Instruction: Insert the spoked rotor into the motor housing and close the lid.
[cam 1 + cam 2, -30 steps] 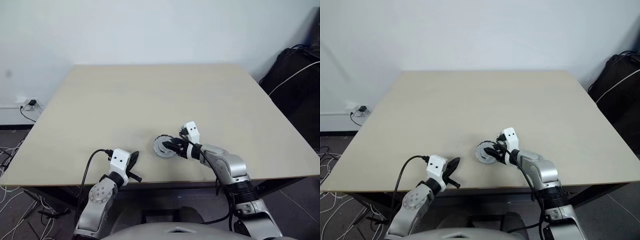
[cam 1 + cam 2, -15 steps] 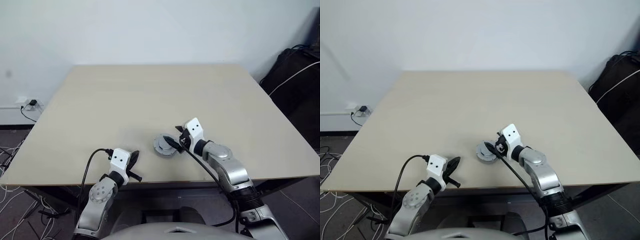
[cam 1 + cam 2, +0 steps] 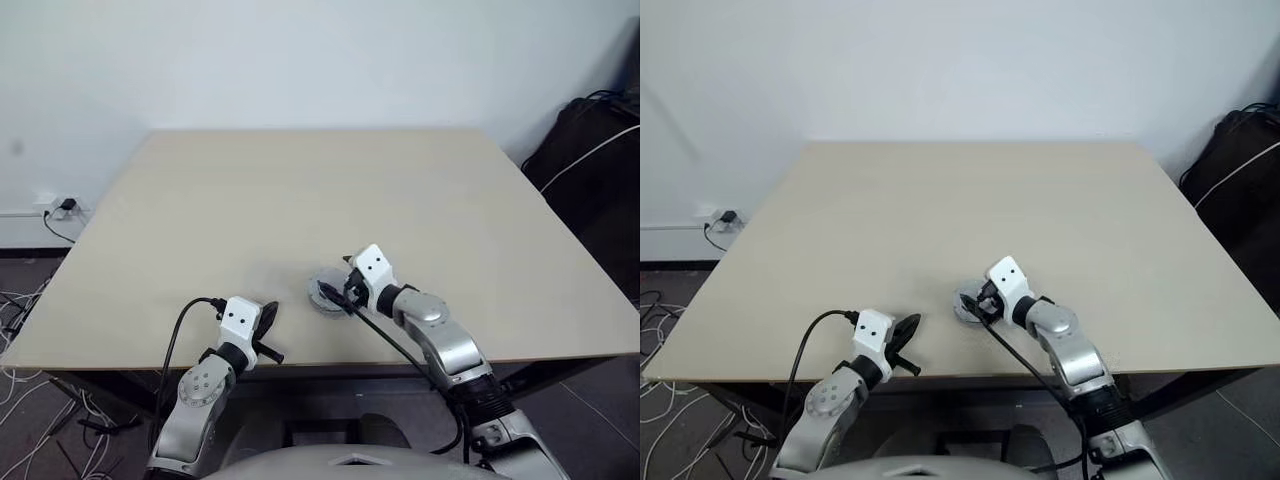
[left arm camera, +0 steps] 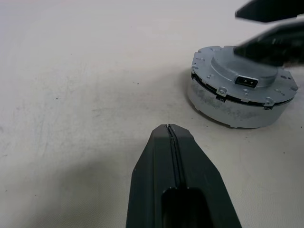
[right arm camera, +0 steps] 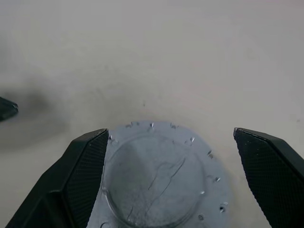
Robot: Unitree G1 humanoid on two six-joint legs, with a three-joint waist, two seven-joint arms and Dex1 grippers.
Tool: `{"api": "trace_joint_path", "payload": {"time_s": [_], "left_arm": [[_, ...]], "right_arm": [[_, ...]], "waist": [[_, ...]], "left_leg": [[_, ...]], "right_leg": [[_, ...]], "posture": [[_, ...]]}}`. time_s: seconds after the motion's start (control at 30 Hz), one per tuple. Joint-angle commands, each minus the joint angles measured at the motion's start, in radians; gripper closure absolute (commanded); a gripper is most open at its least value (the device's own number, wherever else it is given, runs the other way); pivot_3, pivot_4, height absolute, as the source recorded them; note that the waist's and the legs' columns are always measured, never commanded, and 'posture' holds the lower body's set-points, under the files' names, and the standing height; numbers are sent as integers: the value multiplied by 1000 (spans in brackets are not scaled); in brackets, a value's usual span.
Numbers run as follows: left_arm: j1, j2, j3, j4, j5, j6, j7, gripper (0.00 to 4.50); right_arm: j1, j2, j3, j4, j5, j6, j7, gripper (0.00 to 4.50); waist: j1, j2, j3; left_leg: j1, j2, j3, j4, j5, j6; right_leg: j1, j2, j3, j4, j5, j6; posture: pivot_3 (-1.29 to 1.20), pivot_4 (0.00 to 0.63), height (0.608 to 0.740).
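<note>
The right hand (image 5: 168, 175) hangs spread wide over the lid (image 5: 159, 178), one finger either side, not touching. The left hand (image 4: 171, 130), pressed together, rests on the surface (image 3: 300, 200) well apart from the lid.

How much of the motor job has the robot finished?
Nearly all, it seems. The lid sits flat on the motor housing, one closed stack on the table, so the rotor is presumably inside. The right gripper is open astride the lid, gripping nothing. The left gripper is shut beside it. Little remains.
</note>
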Motion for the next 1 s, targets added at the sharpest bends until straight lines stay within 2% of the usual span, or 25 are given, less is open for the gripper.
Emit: {"api": "trace_joint_path", "payload": {"time_s": [0.03,0.5,0.6,0.67,1.0], "left_arm": [[-9,1,2,-43,-7,-9,3,4500],[-13,-1,-1,-44,-7,-4,2,4500],[-11,-2,-1,-45,-7,-4,3,4500],[-10,-2,0,-46,-8,-4,3,4500],[-6,-1,3,-49,-9,-5,4,4500]], "right_arm": [[4,27,-6,-12,-2,-13,-19,23],[43,37,-11,13,-20,-10,-37,23],[42,37,-12,15,-20,-6,-39,644],[40,37,-11,16,-21,-5,-41,1252],[23,48,-14,-20,-15,59,-59,1282]], "waist": [[-1,0,0],[-2,0,0],[-2,0,0],[-1,0,0],[-2,0,0]], "left_leg": [[0,0,0,0,0,0],[1,0,0,0,0,0],[1,0,0,0,0,0],[1,0,0,0,0,0],[2,0,0,0,0,0]], "right_leg": [[0,0,0,0,0,0],[0,1,0,0,0,0],[0,1,0,0,0,0],[0,1,0,0,0,0],[1,1,0,1,0,0]], "posture": [[0,0,740],[0,0,740],[0,0,740],[0,0,740],[0,0,740]]}}
